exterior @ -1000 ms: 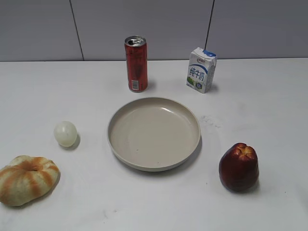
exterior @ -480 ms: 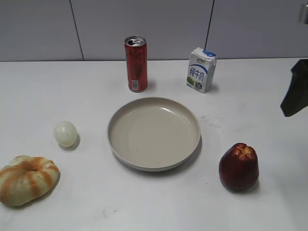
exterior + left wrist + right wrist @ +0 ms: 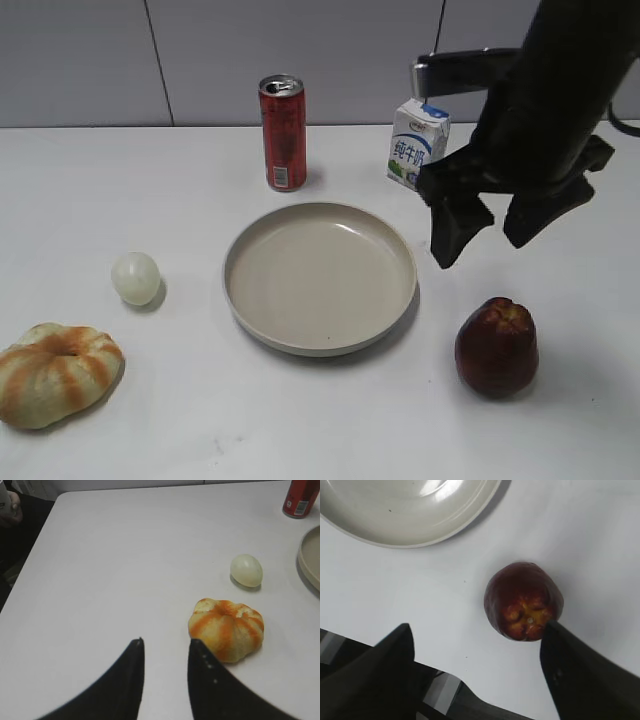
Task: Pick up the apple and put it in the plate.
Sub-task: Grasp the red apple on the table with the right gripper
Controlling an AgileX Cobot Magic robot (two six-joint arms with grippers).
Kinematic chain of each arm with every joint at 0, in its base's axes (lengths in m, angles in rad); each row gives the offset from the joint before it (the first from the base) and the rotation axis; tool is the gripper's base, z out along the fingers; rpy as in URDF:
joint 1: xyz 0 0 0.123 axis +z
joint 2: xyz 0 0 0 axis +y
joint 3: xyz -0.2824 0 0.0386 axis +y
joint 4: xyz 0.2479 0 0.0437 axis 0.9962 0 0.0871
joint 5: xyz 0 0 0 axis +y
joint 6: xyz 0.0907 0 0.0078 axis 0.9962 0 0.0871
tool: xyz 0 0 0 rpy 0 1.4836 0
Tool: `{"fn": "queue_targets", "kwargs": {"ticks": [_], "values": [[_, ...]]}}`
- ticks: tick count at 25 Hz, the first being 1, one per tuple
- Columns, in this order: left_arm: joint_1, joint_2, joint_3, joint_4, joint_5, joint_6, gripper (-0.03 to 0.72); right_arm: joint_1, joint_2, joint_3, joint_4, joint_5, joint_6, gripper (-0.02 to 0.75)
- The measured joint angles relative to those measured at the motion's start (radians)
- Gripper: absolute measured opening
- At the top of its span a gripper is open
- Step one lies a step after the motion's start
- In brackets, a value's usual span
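Dark red, glossy, bell-shaped apple point(image 3: 496, 346) with a yellowish lobed top standing upright on the white table point(image 3: 100, 190), at about four o'clock from the large round beige plate point(image 3: 319, 276) and clear of its rim, nothing touching it. Right gripper point(image 3: 496, 222) hanging in the air above the fruit, toward its twelve o'clock, jaws spread wide and empty; in the right wrist view one finger point(image 3: 580, 672) just at the apple's point(image 3: 523, 601) edge and the other well off at nine o'clock, so off-centre (probably the main risk). Descending like this could land a fingertip on the lobed crown and tip or roll the tall fruit away, perhaps toward the table edge. Glossy, tapering skin likely to squirt out of a pinch taken too high. Plate point(image 3: 405, 510) empty, its raised rim a possible snag on a low carry. Left gripper point(image 3: 165, 652) idle, jaws narrowly apart and holding nothing, beside the orange-striped bread ring point(image 3: 226, 628), pale round ball point(image 3: 246, 570) beyond it.
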State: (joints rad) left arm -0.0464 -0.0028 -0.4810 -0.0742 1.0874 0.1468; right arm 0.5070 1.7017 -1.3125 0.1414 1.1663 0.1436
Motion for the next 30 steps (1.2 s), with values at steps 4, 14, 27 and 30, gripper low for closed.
{"fn": "queue_targets", "kwargs": {"ticks": [4, 14, 27, 30], "values": [[0.000, 0.000, 0.000, 0.000, 0.000, 0.000, 0.237, 0.004, 0.058, 0.008, -0.055, 0.026, 0.015, 0.591], [0.000, 0.000, 0.000, 0.000, 0.000, 0.000, 0.237, -0.061, 0.051, 0.206, -0.043, -0.162, 0.019, 0.591], [0.000, 0.000, 0.000, 0.000, 0.000, 0.000, 0.237, -0.061, 0.154, 0.213, -0.056, -0.244, 0.041, 0.591], [0.000, 0.000, 0.000, 0.000, 0.000, 0.000, 0.237, -0.061, 0.158, 0.211, -0.056, -0.232, 0.053, 0.565]]}}
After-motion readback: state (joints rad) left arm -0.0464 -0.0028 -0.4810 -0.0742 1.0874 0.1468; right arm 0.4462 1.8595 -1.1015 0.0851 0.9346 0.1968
